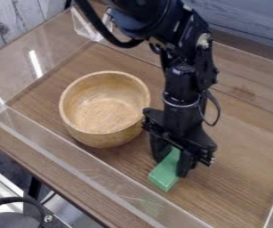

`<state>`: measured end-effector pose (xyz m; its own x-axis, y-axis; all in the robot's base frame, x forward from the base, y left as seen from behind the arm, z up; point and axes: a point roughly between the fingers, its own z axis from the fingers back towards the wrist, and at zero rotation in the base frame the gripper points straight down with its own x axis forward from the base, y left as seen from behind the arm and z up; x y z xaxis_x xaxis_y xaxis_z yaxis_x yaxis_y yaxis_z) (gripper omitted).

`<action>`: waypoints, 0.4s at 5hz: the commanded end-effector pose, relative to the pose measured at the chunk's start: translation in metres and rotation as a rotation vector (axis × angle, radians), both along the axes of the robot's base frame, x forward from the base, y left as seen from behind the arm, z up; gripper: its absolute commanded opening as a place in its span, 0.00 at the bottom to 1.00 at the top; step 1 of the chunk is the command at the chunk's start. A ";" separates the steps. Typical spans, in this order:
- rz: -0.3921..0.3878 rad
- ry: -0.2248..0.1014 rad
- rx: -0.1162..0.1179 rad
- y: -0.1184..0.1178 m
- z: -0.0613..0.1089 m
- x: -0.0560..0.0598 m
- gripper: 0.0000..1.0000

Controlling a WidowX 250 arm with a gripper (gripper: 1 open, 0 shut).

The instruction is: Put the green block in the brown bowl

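The green block (166, 174) lies flat on the wooden table, just right of the brown bowl (100, 134) and near the front wall. My gripper (174, 163) points straight down over the block's far end. One black finger stands on each side of the block, and the fingertips are down near the table. The jaws look a little closer together than a moment ago, closing on the block. Only the block's near half shows; the fingers hide the rest. The bowl is empty and sits upright, a short way left of the gripper.
Clear plastic walls (68, 151) fence the wooden table (239, 191) on the front and left sides. A black cable (20, 214) lies outside the front wall at the bottom left. The black arm (180, 62) rises above the gripper.
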<state>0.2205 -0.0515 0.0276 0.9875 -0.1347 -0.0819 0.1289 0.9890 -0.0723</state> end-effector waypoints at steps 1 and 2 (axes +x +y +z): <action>0.003 -0.056 -0.015 -0.001 0.016 0.012 0.00; 0.002 -0.058 -0.018 0.000 0.021 0.011 0.00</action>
<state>0.2183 -0.0509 0.0348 0.9860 -0.1403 -0.0903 0.1335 0.9880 -0.0777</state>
